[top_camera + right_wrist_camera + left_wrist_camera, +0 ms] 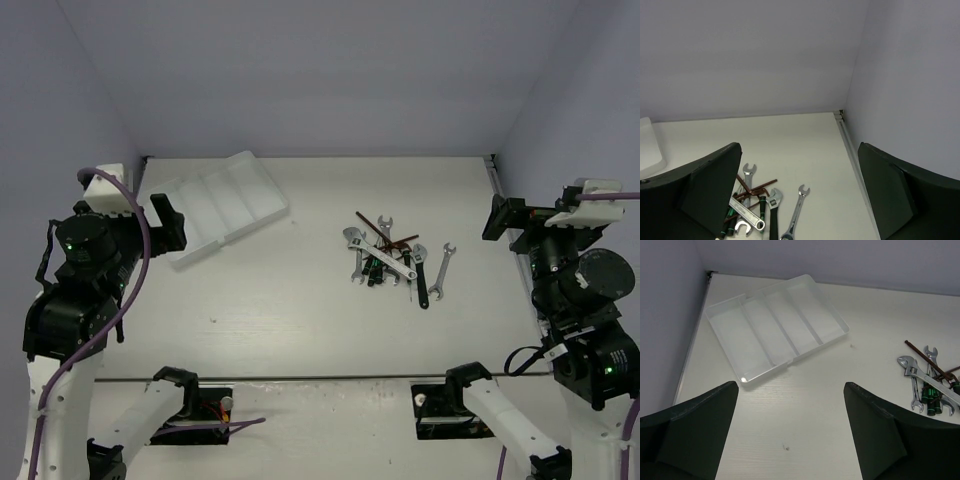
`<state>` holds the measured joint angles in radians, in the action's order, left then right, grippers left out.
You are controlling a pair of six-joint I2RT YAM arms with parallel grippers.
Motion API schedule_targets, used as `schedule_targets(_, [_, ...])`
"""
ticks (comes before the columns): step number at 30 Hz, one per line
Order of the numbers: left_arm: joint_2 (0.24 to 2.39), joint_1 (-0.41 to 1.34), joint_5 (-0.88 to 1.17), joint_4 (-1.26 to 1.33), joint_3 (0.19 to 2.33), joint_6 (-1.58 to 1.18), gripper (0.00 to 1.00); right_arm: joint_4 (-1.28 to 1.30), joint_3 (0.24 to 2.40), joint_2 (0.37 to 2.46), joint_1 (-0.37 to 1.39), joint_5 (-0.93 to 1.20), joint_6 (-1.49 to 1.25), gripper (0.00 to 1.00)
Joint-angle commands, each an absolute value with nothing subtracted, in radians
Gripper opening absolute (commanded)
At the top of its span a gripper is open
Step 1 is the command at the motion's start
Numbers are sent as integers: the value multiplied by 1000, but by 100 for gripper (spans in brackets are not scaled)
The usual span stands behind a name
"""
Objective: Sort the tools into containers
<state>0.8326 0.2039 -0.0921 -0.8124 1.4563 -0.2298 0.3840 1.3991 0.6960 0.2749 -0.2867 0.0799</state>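
Two grippers, both spread wide, gripping nothing: left gripper [165, 222] at 9 o'clock edge of table [300, 320], right gripper [500, 215] at 3 o'clock edge. Tray [222, 205] at 10 o'clock, four long compartments, skewed to the table edge, just beside left gripper. Tools [392, 258] heaped toward 3 o'clock from centre, well apart from tray: silver wrenches, brown hex keys, green-marked screwdrivers, overlapping. One wrench [442, 272] just beside heap at its 3 o'clock side.

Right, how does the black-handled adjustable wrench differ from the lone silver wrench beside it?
The black-handled adjustable wrench has a dark grip, one head; the lone silver wrench is bare metal, open both ends. The first borders the pile, the second lies apart. Both lie flat.
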Motion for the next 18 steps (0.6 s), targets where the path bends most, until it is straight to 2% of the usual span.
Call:
schedule_targets(1, [831,212,-118,-766,1466,-289,84,314,1358,714,279,-255,67,100])
schedule_targets(8, [855,212,-59,-764,1435,-396,84,315,1241,745,279,-72,36,100])
schedule_targets(18, [877,212,0,-763,1350,-463,84,313,1043,943,279,-18,-91,100])
